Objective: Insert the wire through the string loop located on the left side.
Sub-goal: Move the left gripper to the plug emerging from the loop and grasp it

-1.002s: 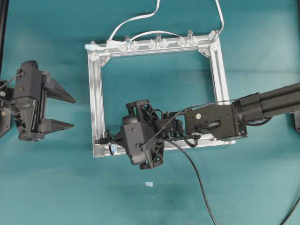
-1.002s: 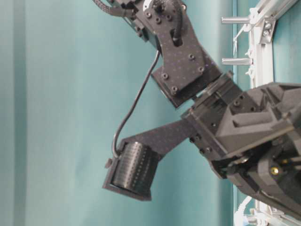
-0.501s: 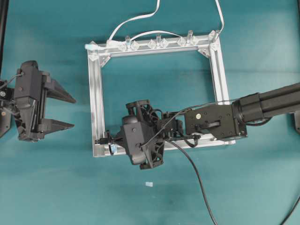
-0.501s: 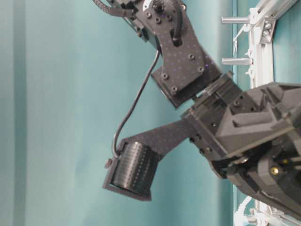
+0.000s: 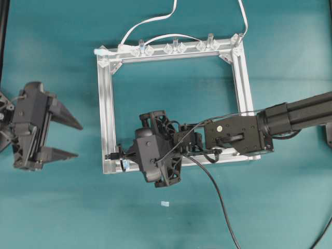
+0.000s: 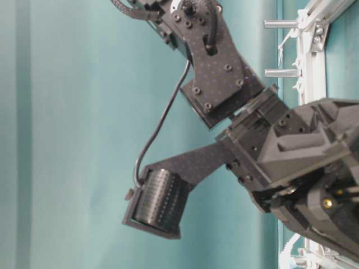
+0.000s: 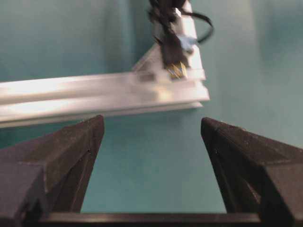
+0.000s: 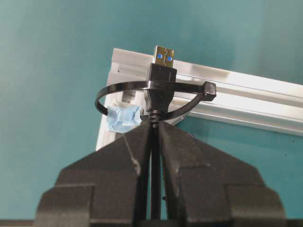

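Right gripper [image 8: 152, 124]: clenched on the wire [image 8: 161, 78], just behind the plug.
Plug: poking through the string loop [image 8: 124, 89] at the frame [image 5: 107, 111] corner.
Left gripper [image 5: 66, 136]: released, well apart.
Advice: bring it in level (plug tip only).

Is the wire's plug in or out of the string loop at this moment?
In. In the right wrist view the wire has its plug poking through the string loop, metal tip beyond it; right gripper clamps the cable.

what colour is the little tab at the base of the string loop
Pale blue tab on the string loop; the right wrist view shows it best.
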### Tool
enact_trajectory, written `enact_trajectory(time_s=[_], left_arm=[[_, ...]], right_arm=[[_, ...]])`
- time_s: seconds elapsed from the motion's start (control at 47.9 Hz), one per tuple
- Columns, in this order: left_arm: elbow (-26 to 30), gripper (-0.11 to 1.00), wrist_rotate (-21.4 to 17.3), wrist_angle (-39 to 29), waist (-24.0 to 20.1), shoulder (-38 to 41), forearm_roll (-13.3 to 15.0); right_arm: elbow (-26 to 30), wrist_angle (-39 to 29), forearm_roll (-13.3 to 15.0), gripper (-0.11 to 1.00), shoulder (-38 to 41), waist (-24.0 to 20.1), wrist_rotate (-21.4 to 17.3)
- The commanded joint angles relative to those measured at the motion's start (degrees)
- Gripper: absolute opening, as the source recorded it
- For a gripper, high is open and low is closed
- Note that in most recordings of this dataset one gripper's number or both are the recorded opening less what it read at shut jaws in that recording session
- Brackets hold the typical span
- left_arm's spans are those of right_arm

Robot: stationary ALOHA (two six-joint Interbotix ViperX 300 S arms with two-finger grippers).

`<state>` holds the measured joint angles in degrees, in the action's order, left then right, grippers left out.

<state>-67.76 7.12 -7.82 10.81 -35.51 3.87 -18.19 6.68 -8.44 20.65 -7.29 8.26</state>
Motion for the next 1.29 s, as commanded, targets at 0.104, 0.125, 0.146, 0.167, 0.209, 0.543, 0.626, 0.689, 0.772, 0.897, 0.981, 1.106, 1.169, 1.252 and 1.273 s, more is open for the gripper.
enact_trajectory(time_s=[0.104, 0.125, 0.146, 0.167, 0.209, 0.543, 0.626, 0.689, 0.772, 0.897, 0.981, 1.106, 1.169, 1.252, 1.273], left_arm=[[1.1, 0.84, 1.9, -1.1, 1.7, 0.0, -0.1], [1.1, 0.84, 2.0, -1.1, 1.7, 0.0, -0.1], [1.2, 0.84, 2.2, -1.1, 1.7, 0.0, -0.1], [1.2, 0.84, 2.4, -1.2, 1.7, 0.1, -0.1], [1.3, 0.84, 2.5, -1.3, 1.7, 0.1, -0.1], [3.6, 0.86, 3.1, -1.0, 1.7, 4.4, -0.1], [4.1, 0.86, 3.1, -0.6, 1.7, 6.2, -0.1], [4.7, 0.86, 3.1, -0.4, 1.7, 7.7, -0.1], [5.5, 0.88, 3.2, -0.2, 1.7, 9.6, -0.1], [6.9, 0.91, 3.1, -0.2, 1.7, 12.8, -0.1], [8.3, 0.91, 3.2, -0.2, 1.7, 15.0, -0.1], [10.2, 0.91, 3.2, 0.2, 1.6, 17.8, -0.1], [11.0, 0.91, 3.2, 0.7, 1.6, 19.0, -0.2], [12.1, 0.91, 3.2, 1.2, 1.4, 20.6, -0.1], [12.5, 0.91, 3.2, 1.3, 1.4, 20.9, -0.1]], right_arm=[[1.5, 0.5, 0.2, 0.09, -1.1, 0.1, 0.1], [1.5, 0.5, 0.2, 0.09, -1.1, 0.1, 0.1], [1.5, 0.5, 0.2, 0.09, -1.1, 0.1, 0.1], [1.5, 0.5, 0.2, 0.09, -1.1, 0.1, 0.1], [1.5, 0.5, 0.2, 0.09, -1.1, 0.1, 0.1], [1.5, 0.5, 0.3, 0.09, -1.1, 0.1, 0.1], [1.5, 0.5, 0.2, 0.09, -1.1, 0.0, 0.1], [1.5, 0.5, 0.2, 0.09, -1.1, 0.1, 0.1], [1.5, 0.5, 0.2, 0.09, -1.1, 0.1, 0.1], [1.5, 0.5, 0.2, 0.09, -1.1, 0.1, 0.1], [1.5, 0.5, 0.3, 0.09, -1.1, 0.1, 0.1], [1.5, 0.5, 0.4, 0.09, -1.1, 0.1, 0.1], [1.4, 0.5, 0.4, 0.09, -1.1, 0.1, 0.1], [1.5, 0.5, 0.4, 0.09, -1.1, 0.1, 0.1], [1.5, 0.5, 0.4, 0.09, -1.1, 0.0, 0.1]])
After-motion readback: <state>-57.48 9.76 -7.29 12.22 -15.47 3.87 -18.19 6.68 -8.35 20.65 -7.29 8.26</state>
